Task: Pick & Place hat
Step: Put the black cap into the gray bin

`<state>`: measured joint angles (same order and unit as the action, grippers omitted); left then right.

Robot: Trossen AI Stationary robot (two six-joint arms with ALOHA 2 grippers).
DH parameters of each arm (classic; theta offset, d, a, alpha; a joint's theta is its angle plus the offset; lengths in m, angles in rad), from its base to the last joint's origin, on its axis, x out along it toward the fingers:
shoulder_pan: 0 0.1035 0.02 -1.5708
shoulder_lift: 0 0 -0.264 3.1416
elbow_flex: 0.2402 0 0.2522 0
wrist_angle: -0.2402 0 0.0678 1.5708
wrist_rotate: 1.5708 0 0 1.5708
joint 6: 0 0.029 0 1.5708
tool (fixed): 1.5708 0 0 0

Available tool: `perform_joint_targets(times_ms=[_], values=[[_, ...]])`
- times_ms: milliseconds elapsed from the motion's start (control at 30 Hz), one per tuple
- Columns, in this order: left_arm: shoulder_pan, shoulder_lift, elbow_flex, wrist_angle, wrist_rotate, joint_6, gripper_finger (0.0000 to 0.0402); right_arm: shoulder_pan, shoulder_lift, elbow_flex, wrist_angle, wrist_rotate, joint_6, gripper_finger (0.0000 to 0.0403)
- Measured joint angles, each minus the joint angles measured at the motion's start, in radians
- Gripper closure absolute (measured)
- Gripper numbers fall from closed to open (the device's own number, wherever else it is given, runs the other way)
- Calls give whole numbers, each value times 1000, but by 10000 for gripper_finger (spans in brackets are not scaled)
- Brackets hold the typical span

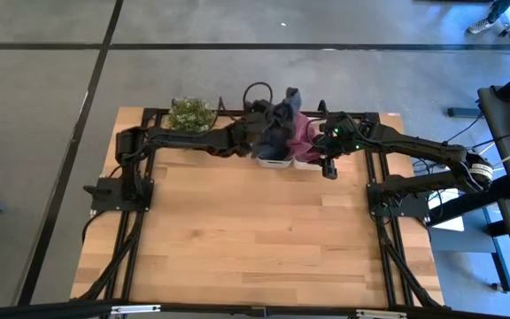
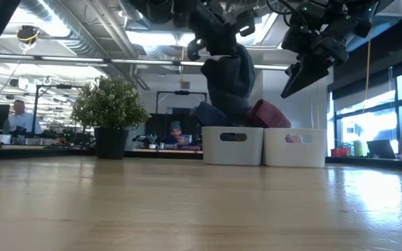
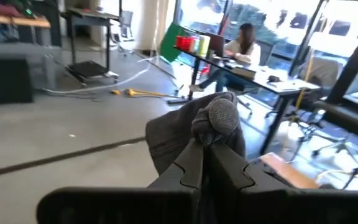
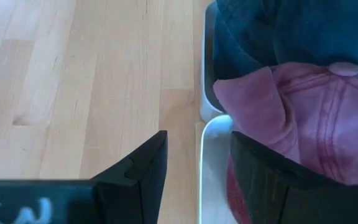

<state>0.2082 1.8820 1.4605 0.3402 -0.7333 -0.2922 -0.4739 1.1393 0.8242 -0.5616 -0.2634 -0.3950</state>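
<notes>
A dark grey cap [image 2: 229,77] hangs from my left gripper [image 2: 218,31] above two white bins [image 2: 232,145] at the table's far edge. In the left wrist view the shut fingers [image 3: 191,168] grip this cap [image 3: 194,127] just below its top button [image 3: 219,118]. A maroon cap [image 4: 316,118] lies in the right bin [image 4: 205,149] and a navy cap [image 4: 291,31] in the left bin [image 4: 205,93]. My right gripper [image 4: 197,168] is open and empty. It hovers over the right bin's near rim, beside the maroon cap [image 1: 304,133]. My left gripper pinches the grey cap's crown cloth [image 3: 204,140] between its two fingers, close under the top button. In the low view the cap hangs below the gripper over the left bin. Whether its lower end [image 2: 232,115] is clear of the caps in the bin, I cannot tell.
A potted plant [image 1: 191,113] stands at the far edge, left of the bins. Bare wooden table [image 1: 255,239] stretches from the bins to the near edge. Black frame rails [image 1: 374,221] run along both sides. People sit at desks in the room beyond.
</notes>
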Motion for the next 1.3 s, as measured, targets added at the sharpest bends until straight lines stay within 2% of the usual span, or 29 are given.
perform_joint_targets(times_ms=[233,400,567,700,767,900,1300], values=[[41,3,0,1,232,-202,392,0,0,0,-5,0,-3,227],[43,19,-2,3,331,-377,392,0,0,0,-5,0,-7,227],[27,33,-1,-15,321,-499,391,0,0,0,-9,0,-7,227],[25,35,-1,1,312,-516,391,0,0,0,-10,0,-7,227],[20,34,-1,-1,298,-507,391,0,0,0,-15,0,-7,227],[-7,34,-1,-39,200,-466,392,0,0,0,-31,0,-7,227],[-75,11,-1,-64,47,-368,393,0,0,0,-36,0,-6,227]])
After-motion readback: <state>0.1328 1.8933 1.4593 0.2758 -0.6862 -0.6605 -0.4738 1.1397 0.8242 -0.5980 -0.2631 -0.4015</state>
